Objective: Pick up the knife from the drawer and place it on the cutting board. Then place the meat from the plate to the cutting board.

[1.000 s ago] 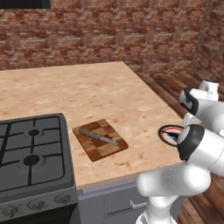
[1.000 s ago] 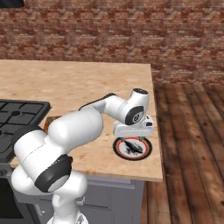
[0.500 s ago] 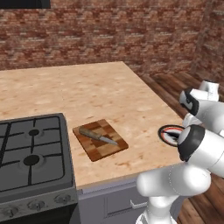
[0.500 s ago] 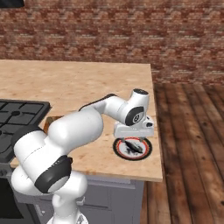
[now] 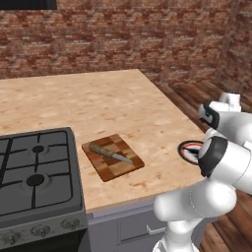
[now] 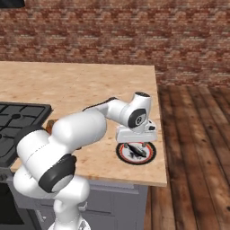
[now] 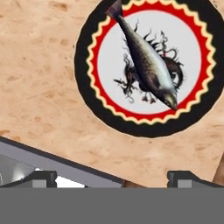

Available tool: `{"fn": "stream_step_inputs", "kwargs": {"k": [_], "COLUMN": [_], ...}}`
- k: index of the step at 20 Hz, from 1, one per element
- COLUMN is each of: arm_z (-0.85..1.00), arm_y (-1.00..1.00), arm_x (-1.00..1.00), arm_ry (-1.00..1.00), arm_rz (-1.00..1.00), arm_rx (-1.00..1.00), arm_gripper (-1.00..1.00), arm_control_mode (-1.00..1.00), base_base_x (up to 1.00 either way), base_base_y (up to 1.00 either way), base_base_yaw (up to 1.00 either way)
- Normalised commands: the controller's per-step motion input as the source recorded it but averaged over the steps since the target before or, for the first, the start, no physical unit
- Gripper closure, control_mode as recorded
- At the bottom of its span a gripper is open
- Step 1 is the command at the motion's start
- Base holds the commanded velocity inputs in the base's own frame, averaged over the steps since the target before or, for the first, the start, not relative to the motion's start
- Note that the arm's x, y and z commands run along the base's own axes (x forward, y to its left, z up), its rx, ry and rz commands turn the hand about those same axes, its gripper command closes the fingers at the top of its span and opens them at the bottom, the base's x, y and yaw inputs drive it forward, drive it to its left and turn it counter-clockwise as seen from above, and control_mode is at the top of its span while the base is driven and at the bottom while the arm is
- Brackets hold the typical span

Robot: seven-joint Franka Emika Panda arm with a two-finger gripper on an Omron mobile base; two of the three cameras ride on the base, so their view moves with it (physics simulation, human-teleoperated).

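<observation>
- Hovering above the plate (image 6: 136, 152), the end effector (image 6: 136, 143) is seen with its fingers spread wide apart and nothing held between them.
- In the hand view the two fingertips (image 7: 41, 178) are seen at the bottom edge, while the meat (image 7: 148, 63) is seen higher up and right of centre, so the piece is judged to lie ahead of the end effector and a little to one side, not yet between the fingers.
- The meat is shown as a slim, fish-like dark grey piece resting on the white centre of the plate (image 7: 85, 70); its long axis runs diagonally in the hand view, from the thin pointed end at upper left to the broader end at lower right.
- Since that axis is slanted against the line joining the fingertips, some turning of the hand is judged to be needed so that the fingers close across the narrow width and not along the length.
- The plate is seen near the right edge of the surface (image 5: 113, 103), close to its front corner.
- The knife (image 5: 110, 154) is already seen lying on the cutting board (image 5: 112, 157), beside the stove (image 5: 37, 172), so the first half of the task is judged done.
- The board is seen well apart from the plate, to the arm's left, so a sideways carry across the surface is expected after the grasp.
</observation>
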Motion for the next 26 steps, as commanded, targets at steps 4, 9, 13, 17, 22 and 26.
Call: {"fn": "stream_step_inputs", "kwargs": {"k": [4, 9, 13, 17, 22, 26], "arm_z": [-0.17, -0.19, -0.16, -0.06, -0.10, -0.12], "arm_y": [0.01, 0.00, 0.00, 0.00, 0.06, 0.05], "arm_x": [0.09, 0.11, 0.17, 0.21, 0.33, 0.24], "arm_ry": [0.00, 0.00, 0.00, 0.00, 0.00, 0.00], "arm_rz": [0.16, 0.29, 0.30, 0.13, 0.00, 0.00], "arm_rx": [-0.01, 0.00, 0.00, 0.00, 0.00, 0.00], "arm_gripper": [-1.00, -1.00, -1.00, -1.00, -1.00, -1.00], "arm_control_mode": [-1.00, -1.00, -1.00, -1.00, -1.00, -1.00], "base_base_x": [0.00, 0.00, 0.00, 0.00, 0.00, 0.00], "base_base_y": [0.00, 0.00, 0.00, 0.00, 0.00, 0.00], "base_base_yaw": [0.00, 0.00, 0.00, 0.00, 0.00, 0.00]}}
